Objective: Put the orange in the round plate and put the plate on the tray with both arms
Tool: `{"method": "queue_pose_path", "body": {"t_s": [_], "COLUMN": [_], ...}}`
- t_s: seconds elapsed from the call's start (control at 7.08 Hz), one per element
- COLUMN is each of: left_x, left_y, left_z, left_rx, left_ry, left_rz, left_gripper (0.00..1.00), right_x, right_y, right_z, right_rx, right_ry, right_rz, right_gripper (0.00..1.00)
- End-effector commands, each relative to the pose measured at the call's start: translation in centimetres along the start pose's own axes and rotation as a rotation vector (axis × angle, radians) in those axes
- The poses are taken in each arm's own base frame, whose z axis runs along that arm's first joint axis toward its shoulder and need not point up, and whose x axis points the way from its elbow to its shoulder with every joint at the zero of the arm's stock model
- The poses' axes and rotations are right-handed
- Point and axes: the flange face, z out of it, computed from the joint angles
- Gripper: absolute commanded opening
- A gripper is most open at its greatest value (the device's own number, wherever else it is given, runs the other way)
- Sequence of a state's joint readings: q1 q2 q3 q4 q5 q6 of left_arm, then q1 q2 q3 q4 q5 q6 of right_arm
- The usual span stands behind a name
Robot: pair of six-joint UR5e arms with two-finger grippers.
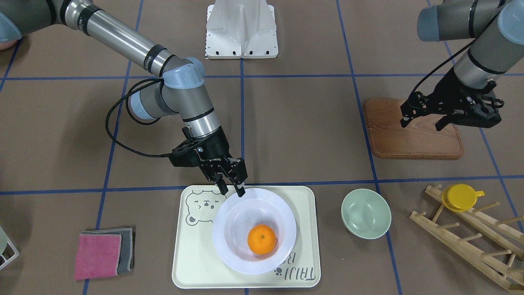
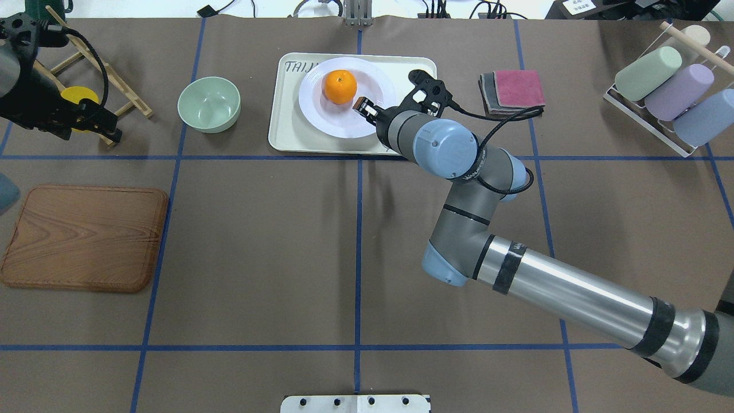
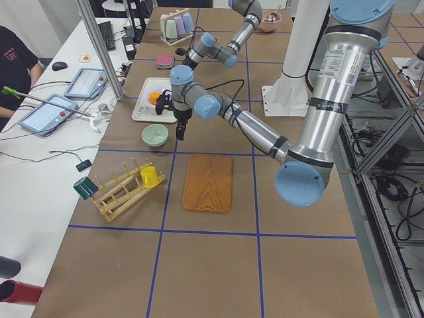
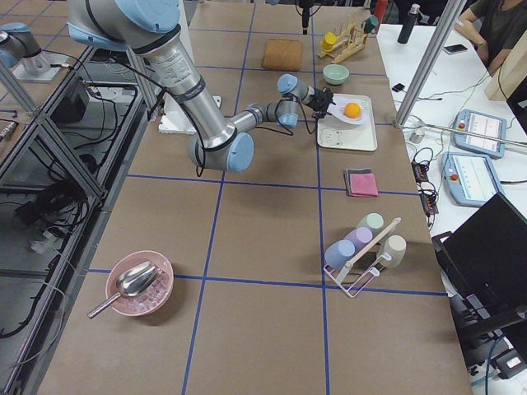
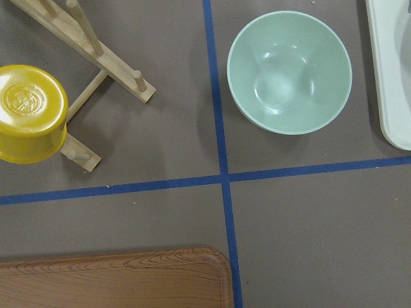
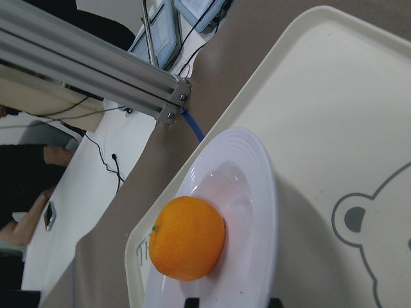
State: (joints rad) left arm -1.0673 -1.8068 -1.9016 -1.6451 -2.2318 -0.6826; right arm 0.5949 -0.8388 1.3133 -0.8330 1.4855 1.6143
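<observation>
The orange [image 1: 262, 239] lies in the white round plate [image 1: 229, 241], and the plate rests on the cream tray [image 1: 192, 262] with the bear drawing. My right gripper [image 1: 231, 189] hangs at the plate's rim on the robot's side. Its fingers are open and straddle the rim, one over the plate and one outside it. In the right wrist view the orange [image 6: 188, 239] and plate [image 6: 253, 212] fill the lower middle. My left gripper [image 1: 421, 121] is open and empty above the wooden board [image 1: 409, 139], far from the tray.
A mint-green bowl [image 1: 365, 213] stands beside the tray. A wooden rack [image 1: 470, 233] carries a yellow cup [image 1: 460, 197]. Folded pink and grey cloths [image 1: 104, 252] lie on the tray's other side. A white rack with cups [image 2: 671, 94] stands at the table's far right.
</observation>
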Motion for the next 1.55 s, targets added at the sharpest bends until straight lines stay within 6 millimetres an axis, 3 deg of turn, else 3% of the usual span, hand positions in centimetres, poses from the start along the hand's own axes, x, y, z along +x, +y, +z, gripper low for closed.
{"method": "queue_pose_path", "body": {"t_s": [0.0, 0.14, 0.28, 0.42, 0.56, 0.85, 0.99, 1.13, 1.27, 1.41], "left_x": [-1.3, -2.1, -4.8, -8.4, -12.1, -18.2, -20.6, -21.4, -21.9, -22.7], "left_y": [0.2, 0.4, 1.1, 2.2, 3.2, 5.6, 6.6, 7.0, 7.2, 7.7], "left_z": [-0.1, 0.0, 0.1, 0.2, -0.1, -0.7, -1.0, -1.1, -0.7, -0.3], "left_rx": [-0.002, -0.004, -0.013, -0.029, -0.042, -0.061, -0.068, -0.072, -0.081, -0.093], "left_ry": [-0.012, -0.018, -0.039, -0.067, -0.085, -0.116, -0.129, -0.134, -0.136, -0.141], "left_rz": [0.025, 0.042, 0.068, 0.121, 0.149, 0.172, 0.184, 0.178, 0.168, 0.151], "left_gripper": [0.98, 0.98, 0.98, 0.98, 0.98, 0.98, 0.98, 0.98, 0.98, 0.98], "right_x": [3.8, 5.7, 8.4, 10.9, 15.7, 21.6, 26.6, 34.2, 40.1, 43.8], "right_y": [-4.7, -7.1, -9.1, -12.5, -13.3, -20.5, -25.1, -28.1, -28.4, -28.6], "right_z": [-6.9, -9.1, -11.0, -13.5, -16.6, -21.9, -26.1, -29.7, -31.3, -33.0], "right_rx": [-0.200, -0.279, -0.396, -0.378, -0.371, -0.335, -0.373, -0.446, -0.515, -0.521], "right_ry": [0.152, 0.176, 0.179, 0.178, 0.208, 0.238, 0.232, 0.264, 0.329, 0.366], "right_rz": [-0.383, -0.482, -0.457, -0.439, -0.460, -0.379, -0.435, -0.553, -0.569, -0.520], "right_gripper": [1.00, 1.00, 1.00, 1.00, 1.00, 1.00, 1.00, 1.00, 1.00, 1.00]}}
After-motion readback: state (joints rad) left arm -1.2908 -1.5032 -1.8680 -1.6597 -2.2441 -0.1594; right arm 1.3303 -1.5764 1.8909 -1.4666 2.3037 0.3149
